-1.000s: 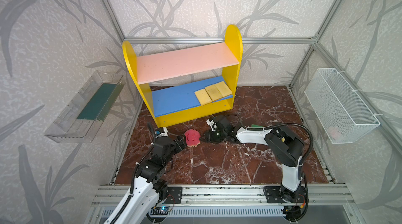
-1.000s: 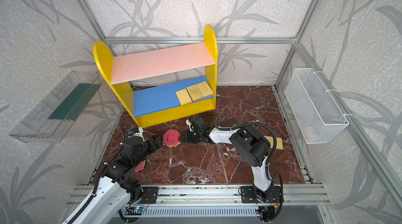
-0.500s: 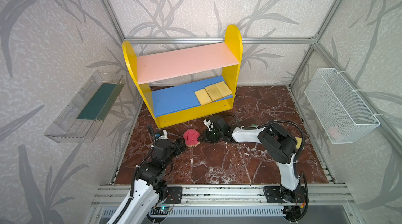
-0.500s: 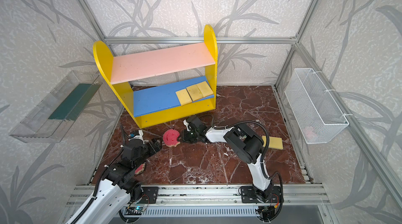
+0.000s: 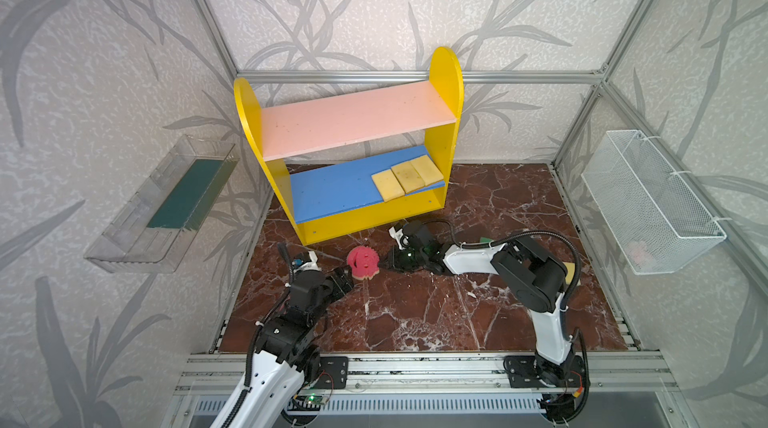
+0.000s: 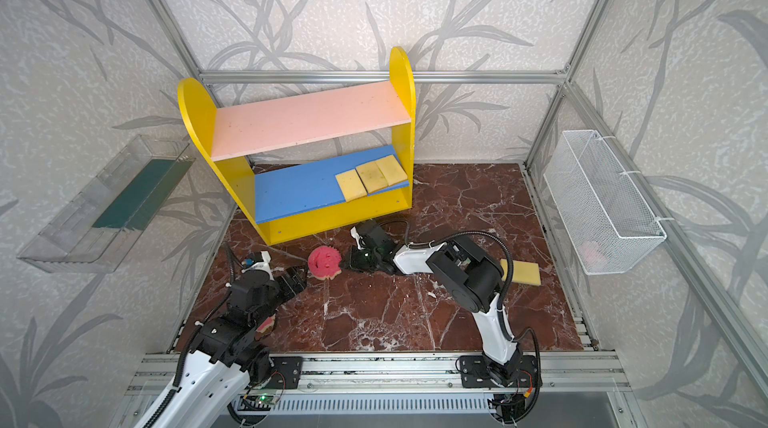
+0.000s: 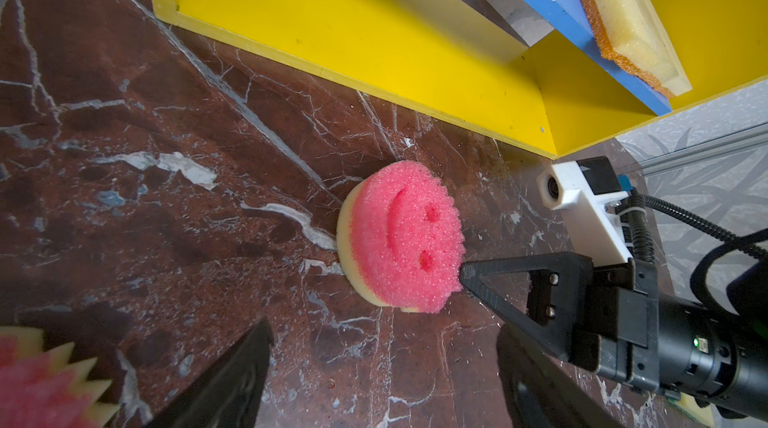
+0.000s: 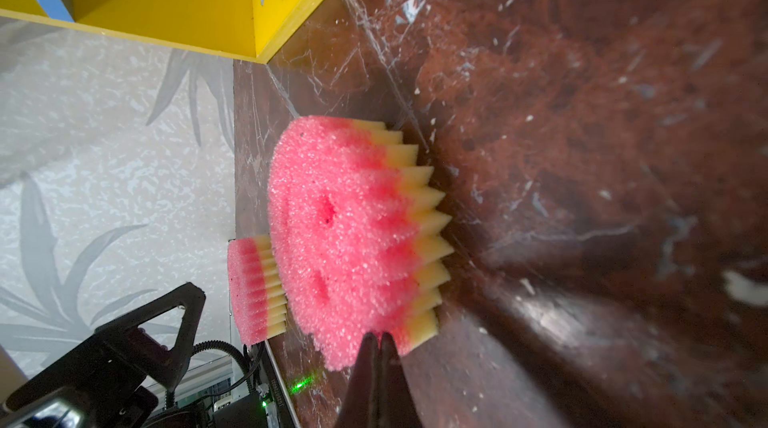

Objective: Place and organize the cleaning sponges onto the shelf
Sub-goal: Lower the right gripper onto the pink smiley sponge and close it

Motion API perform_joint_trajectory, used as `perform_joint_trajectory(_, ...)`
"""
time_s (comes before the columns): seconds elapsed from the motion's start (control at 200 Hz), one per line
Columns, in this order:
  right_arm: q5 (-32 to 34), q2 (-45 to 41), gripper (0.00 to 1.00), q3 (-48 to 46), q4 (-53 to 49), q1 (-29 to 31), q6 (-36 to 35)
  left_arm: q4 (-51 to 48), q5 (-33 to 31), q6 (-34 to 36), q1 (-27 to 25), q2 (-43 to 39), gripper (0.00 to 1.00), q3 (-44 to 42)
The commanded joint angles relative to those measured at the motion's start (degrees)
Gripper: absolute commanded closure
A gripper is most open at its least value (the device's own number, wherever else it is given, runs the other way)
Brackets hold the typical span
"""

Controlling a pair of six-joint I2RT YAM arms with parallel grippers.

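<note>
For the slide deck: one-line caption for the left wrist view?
Right gripper, shut, touches a pink smiley sponge on the marble floor before the yellow shelf.

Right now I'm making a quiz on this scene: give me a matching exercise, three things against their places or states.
Things:
1. round pink sponge
2. three yellow sponges
3. left gripper

Places or states:
A. open, beside the pink sponge
B. side by side on the blue board of the shelf
C. on the floor, right gripper shut at its rim

Pairs: 1-C, 2-B, 3-A
</note>
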Motion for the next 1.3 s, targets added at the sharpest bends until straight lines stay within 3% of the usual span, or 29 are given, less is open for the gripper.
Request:
perform_joint_trajectory(0.0,1.86,-2.81,0.99,-2.67,0.52,-0.15,0.53,-2.18,-1.51,-0.42,0.28,-0.44,0.14,-0.60)
perform_joint_trajectory(0.635,3.83,-18.43,0.99,-15.97,2.17,-8.29,1.42,3.21,-0.19,-1.49,0.28,2.02,0.15,-2.62)
perform_joint_trajectory(0.805,2.34,-17.20,0.78,-14.10,0.73,-7.98,0.69,3.89,-0.20,-1.36,0.28,3.60,0.15,-3.06)
perform_joint_trajectory(0.954,1.79,-14.28,0.66,-10.15,-1.38,-5.82,-0.52,4.07,-0.04,-1.38,0.28,3.62,0.14,-3.40)
perform_joint_trajectory(1.294,0.57,-6.69,0.62,-1.07,-6.64,-2.47,-2.17,3.47,0.07,-1.03,0.29,2.89,0.15,-3.20)
